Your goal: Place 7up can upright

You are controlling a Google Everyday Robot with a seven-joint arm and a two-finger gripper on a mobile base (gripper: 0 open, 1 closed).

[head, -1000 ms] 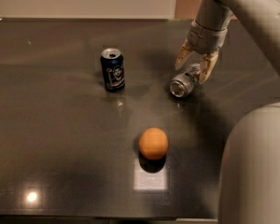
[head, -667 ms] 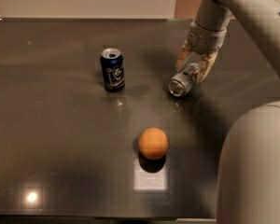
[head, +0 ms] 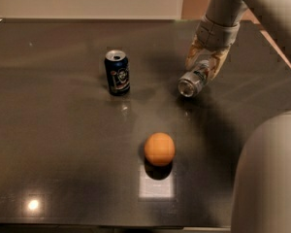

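Observation:
The 7up can [head: 192,82], silver with faint green marks, lies on its side at the right of the dark table [head: 58,144], its round end facing the front left. My gripper [head: 204,67] comes down from the upper right. Its fingers [head: 192,56] sit on either side of the can's far end and are shut on it. The can is tilted, with the held end slightly higher than the near end. The far part of the can is hidden between the fingers.
A dark blue can [head: 117,72] stands upright left of the 7up can. An orange [head: 159,148] sits in front of it, near the middle. The robot's grey body [head: 269,178] fills the lower right corner. A bright reflection patch [head: 156,184] lies under the orange.
The gripper has risen slightly with the can's far end between its fingers. The can's near end stays at almost the same spot. The blue can and the orange have not moved.

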